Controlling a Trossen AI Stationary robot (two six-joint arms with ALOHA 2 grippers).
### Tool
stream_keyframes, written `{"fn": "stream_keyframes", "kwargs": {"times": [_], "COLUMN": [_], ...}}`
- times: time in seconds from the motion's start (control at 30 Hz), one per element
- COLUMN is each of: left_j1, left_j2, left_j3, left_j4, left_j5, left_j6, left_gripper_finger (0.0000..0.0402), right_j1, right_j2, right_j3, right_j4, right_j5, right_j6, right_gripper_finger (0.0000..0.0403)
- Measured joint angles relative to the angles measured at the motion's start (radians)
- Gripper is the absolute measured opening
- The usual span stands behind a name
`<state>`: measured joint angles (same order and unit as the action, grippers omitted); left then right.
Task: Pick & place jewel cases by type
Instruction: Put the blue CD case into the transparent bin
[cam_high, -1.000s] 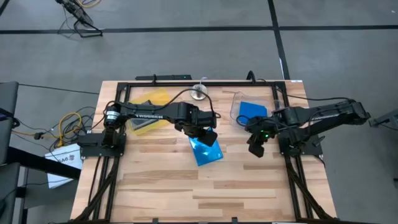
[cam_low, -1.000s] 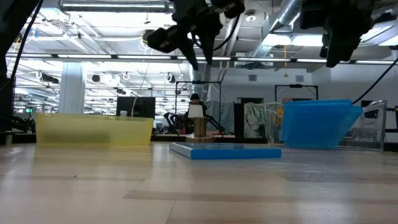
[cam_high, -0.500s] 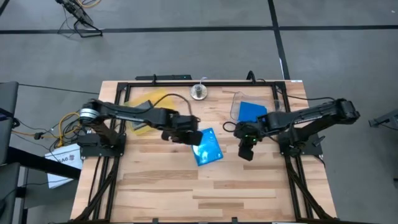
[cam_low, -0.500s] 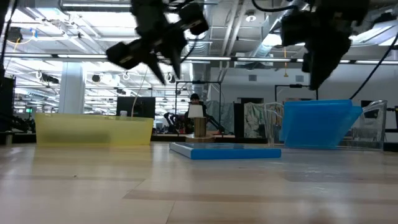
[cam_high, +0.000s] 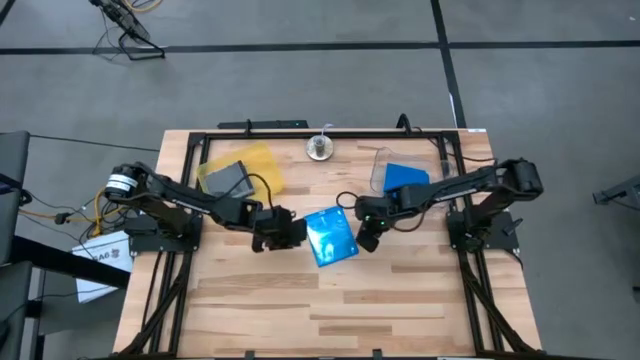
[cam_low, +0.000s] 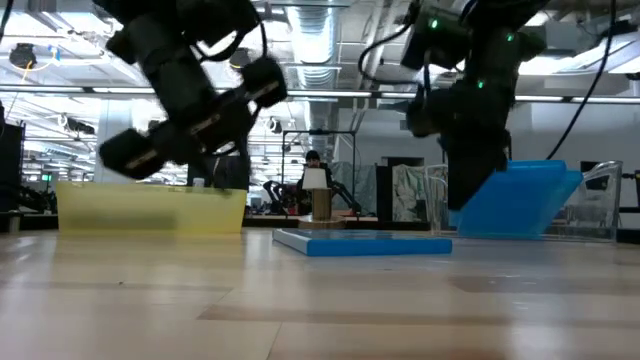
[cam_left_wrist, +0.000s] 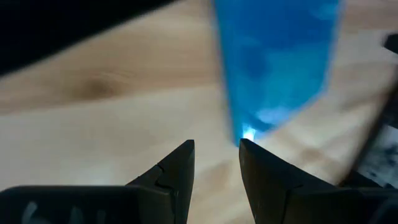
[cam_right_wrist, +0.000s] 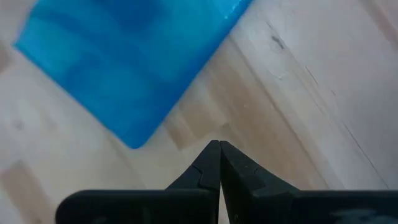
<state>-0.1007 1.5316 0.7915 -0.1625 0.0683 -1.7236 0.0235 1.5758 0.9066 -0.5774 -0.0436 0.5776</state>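
Note:
A bright blue jewel case (cam_high: 332, 236) lies flat on the table's middle, and it also shows in the low view (cam_low: 362, 242). My left gripper (cam_high: 288, 231) hovers just left of it, open (cam_left_wrist: 216, 157), with the case (cam_left_wrist: 273, 56) ahead of its fingers. My right gripper (cam_high: 364, 238) hovers just right of it, shut (cam_right_wrist: 219, 149), near one corner of the case (cam_right_wrist: 130, 62). A second blue case (cam_high: 405, 178) leans in the clear bin (cam_high: 378, 172). A grey case (cam_high: 228, 178) lies in the yellow tray (cam_high: 252, 160).
A small metal stand (cam_high: 320, 148) sits at the far middle of the table. The yellow tray (cam_low: 150, 208) is far left and the clear bin (cam_low: 600, 205) far right. Bare wood fills the near half of the table (cam_high: 320, 310). Cables lie beside the left base (cam_high: 105, 205).
My left gripper has left the spot over the blue case, moving toward the table's left edge, a little nearer and lower. My right gripper has swept from near the bin toward the table's left, down to the case's right side. The case has stayed flat.

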Motion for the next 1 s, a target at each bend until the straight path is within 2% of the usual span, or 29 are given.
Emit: {"fn": "stream_keyframes", "kwargs": {"times": [0.3, 0.53, 0.67, 1.0], "left_j1": [-0.001, -0.004, -0.006, -0.031], "left_j2": [0.009, 0.060, 0.086, 0.089], "left_j3": [-0.052, -0.078, -0.081, -0.081], "left_j4": [-0.058, -0.026, 0.010, 0.028], "left_j5": [-0.117, -0.097, -0.068, -0.102], "left_j6": [0.039, 0.061, 0.063, 0.095], "left_gripper_finger": [0.0119, 0.0125, 0.0146, 0.0227], "right_j1": [0.002, 0.003, 0.003, 0.003], "right_j2": [0.130, 0.185, 0.195, 0.199], "right_j3": [0.001, 0.043, 0.060, 0.066], "right_j4": [0.070, 0.066, 0.065, 0.160], "right_j5": [0.051, 0.046, 0.046, 0.038], "right_j6": [0.066, 0.078, 0.078, 0.078], "right_gripper_finger": [0.0000, 0.0000, 0.0000, 0.0000]}}
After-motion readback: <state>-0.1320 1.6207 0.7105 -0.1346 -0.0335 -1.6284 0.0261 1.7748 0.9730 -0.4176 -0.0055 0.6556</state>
